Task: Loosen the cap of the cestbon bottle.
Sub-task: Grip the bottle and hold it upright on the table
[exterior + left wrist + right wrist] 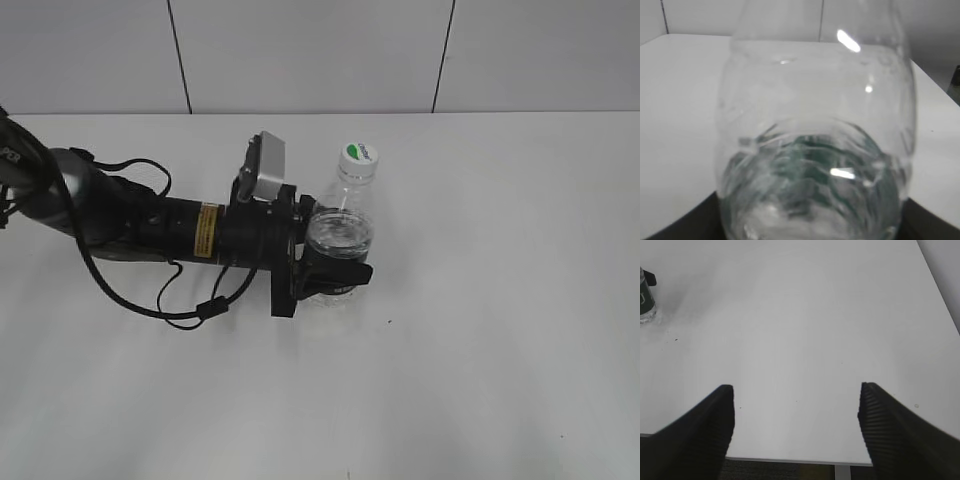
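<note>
The cestbon bottle [343,225] stands upright near the middle of the white surface [500,300], its white cap [359,153] with the green mark on top. The left gripper [335,252] reaches in from the left, jaws pinching the bottle's body, which fills the left wrist view. The right gripper [795,420] hangs well apart, jaws spread wide over bare surface.

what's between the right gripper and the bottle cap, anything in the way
Nothing visible. The right gripper is open over bare table, away from the cestbon bottle. The cap stands uncovered above the left gripper, which is clamped around the bottle's lower body.
</note>
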`<state>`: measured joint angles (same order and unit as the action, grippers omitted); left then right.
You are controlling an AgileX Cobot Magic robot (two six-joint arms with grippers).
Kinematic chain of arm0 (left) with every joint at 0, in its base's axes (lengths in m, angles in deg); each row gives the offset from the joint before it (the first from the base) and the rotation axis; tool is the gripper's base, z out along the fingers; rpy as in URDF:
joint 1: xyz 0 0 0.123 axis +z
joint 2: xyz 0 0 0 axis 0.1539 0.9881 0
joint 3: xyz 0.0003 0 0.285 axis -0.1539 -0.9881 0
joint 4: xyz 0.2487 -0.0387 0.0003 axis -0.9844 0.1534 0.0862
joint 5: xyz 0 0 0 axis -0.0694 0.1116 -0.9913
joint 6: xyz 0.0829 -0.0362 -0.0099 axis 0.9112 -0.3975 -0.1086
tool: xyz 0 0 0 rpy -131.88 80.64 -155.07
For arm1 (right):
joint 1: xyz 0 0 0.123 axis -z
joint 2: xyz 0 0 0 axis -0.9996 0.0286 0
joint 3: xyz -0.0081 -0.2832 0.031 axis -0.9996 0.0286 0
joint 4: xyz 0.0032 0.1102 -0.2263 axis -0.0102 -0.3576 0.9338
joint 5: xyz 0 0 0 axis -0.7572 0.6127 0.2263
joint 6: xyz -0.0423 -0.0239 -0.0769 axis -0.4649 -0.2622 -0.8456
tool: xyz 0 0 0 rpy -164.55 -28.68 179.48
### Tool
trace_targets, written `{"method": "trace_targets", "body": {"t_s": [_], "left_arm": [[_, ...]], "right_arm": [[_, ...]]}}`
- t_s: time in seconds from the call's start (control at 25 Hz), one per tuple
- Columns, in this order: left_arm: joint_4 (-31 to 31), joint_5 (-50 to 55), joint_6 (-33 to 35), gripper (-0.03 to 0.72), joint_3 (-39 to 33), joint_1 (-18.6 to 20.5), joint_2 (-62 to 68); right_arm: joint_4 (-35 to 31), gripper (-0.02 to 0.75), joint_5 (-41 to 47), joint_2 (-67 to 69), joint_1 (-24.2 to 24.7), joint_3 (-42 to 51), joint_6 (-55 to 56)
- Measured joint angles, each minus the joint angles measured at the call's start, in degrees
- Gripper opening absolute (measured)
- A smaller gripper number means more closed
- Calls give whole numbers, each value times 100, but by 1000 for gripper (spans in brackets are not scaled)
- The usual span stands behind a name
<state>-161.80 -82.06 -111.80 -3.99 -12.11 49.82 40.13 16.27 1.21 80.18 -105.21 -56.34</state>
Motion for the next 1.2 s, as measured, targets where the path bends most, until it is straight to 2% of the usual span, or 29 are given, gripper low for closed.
{"method": "trace_targets", "body": {"t_s": [0.16,0.44,0.68,1.2], "left_arm": [[-25,0,-16,402,-27,-15,0],[617,-1,20,402,-96,-51,166],[1295,16,699,402,-514,-117,197],[1696,-344,1035,402,-567,-217,446]], "right_arm": [[0,590,0,0,0,0,0],[0,590,0,0,0,0,0],[0,590,0,0,0,0,0],[0,590,0,0,0,0,0]]}}
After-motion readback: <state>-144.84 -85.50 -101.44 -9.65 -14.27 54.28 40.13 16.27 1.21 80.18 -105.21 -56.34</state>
